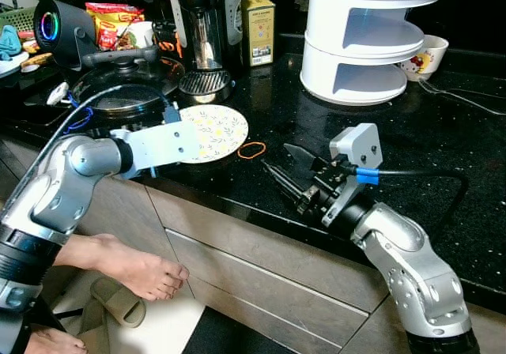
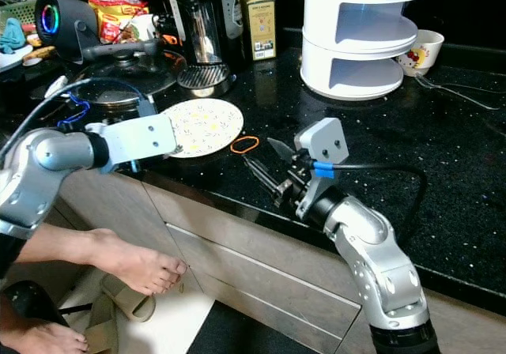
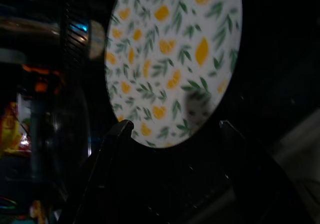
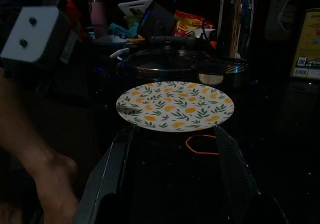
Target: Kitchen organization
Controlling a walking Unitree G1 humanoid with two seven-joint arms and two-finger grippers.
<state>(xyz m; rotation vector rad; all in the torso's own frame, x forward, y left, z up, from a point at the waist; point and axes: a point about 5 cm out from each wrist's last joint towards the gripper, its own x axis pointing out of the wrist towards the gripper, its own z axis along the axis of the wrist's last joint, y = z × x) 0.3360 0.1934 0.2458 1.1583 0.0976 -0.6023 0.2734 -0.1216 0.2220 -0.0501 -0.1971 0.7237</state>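
Floral plate (image 1: 212, 131) lies flat on black countertop (image 1: 443, 141) near its front edge, orange rubber band (image 1: 251, 150) beside it. Left gripper (image 3: 175, 134) at plate rim, fingers spread, ungrasped. Right gripper (image 1: 288, 176) open, empty, nearby. Judgement: early; plate not yet moved to white tiered rack (image 1: 364, 38).
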